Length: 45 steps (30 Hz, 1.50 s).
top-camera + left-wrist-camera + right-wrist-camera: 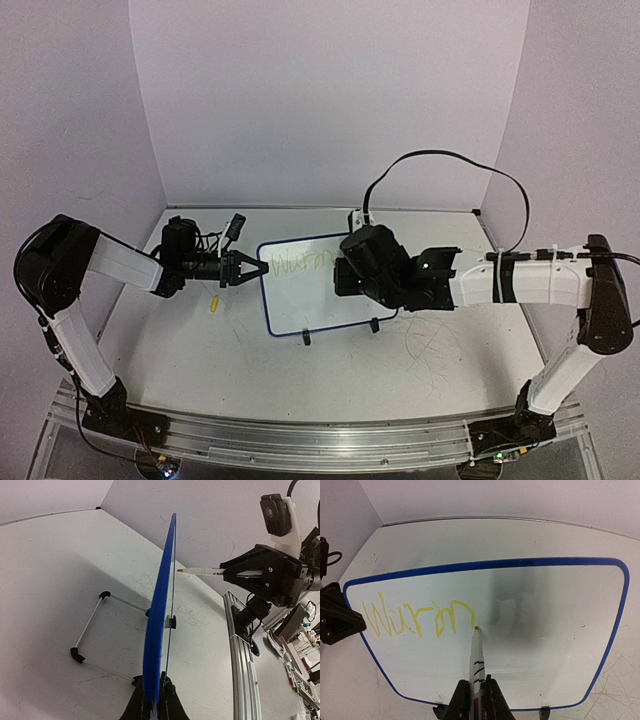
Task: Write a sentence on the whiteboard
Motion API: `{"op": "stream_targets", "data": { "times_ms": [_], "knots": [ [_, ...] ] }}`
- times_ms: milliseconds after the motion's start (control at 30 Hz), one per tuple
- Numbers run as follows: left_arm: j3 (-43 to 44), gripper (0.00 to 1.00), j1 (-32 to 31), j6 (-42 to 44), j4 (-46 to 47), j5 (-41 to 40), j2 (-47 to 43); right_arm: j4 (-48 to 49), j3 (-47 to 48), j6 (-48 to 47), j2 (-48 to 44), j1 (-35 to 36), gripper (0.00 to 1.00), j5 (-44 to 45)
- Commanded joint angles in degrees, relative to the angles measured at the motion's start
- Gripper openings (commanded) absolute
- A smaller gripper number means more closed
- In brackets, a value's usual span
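From above, the whiteboard stands on the table with the left gripper clamped on its left edge; the left wrist view shows that edge pinched between the jaws; the right wrist view shows the right gripper closed around a marker, its tip touching the board where the yellow writing ends.
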Motion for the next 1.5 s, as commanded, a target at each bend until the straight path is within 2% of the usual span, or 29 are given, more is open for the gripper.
{"op": "stream_targets", "data": {
  "times_ms": [0,133,267,600,1467],
  "knots": [
    [0.7,0.00,0.3,3.2,-3.9,-3.8,0.6,4.5,-2.0,-4.2,-8.2,0.4,0.00,2.9],
    [0.5,0.00,0.3,3.2,-4.0,-4.3,0.5,4.6,-6.2,-3.8,-13.2,-0.2,0.00,4.3],
    [0.8,0.00,0.3,3.1,-4.0,-4.1,0.9,4.6,-7.7,-3.9,-13.9,-0.4,0.00,3.9],
    [0.5,0.00,0.3,3.0,-4.2,-4.5,-0.1,4.7,-3.8,-4.7,-8.0,-2.6,0.00,-0.6],
    [1.1,0.00,0.3,3.6,-4.8,-4.4,0.4,6.3,0.8,-6.5,-2.3,-5.0,0.00,-1.5]
  ]
}}
